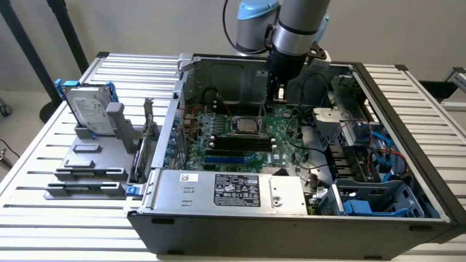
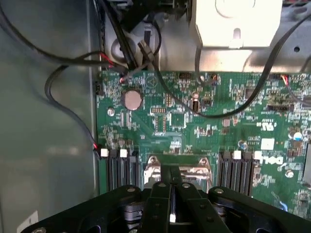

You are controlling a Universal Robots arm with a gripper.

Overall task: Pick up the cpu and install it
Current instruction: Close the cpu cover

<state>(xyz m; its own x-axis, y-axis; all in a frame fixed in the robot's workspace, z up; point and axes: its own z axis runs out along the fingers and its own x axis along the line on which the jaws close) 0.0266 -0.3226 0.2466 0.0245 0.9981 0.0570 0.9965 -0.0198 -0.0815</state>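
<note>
The cpu (image 1: pixel 245 125) is a small silvery-grey square lying flat inside the dark metal-framed socket (image 1: pixel 245 118) in the middle of the green motherboard (image 1: pixel 251 150). My gripper (image 1: pixel 279 97) hangs over the board inside the open computer case (image 1: pixel 291 221), a little past the socket toward the exterior view's right. In the wrist view the two black fingers (image 2: pixel 160 191) come together in a narrow line at the gripper (image 2: pixel 172 187), and I see nothing held between them. The shiny socket frame (image 2: pixel 194 171) lies just beyond the fingertips.
A silver hard drive (image 1: pixel 89 109) with blue brackets stands upright on a grey fixture (image 1: pixel 84 161) at the exterior view's left. A power supply (image 1: pixel 233 191) fills the case's near side. Black cables (image 2: pixel 73 63) loop over the board's edge beside a coin battery (image 2: pixel 132 99). RAM slots (image 2: pixel 119 172) flank the socket.
</note>
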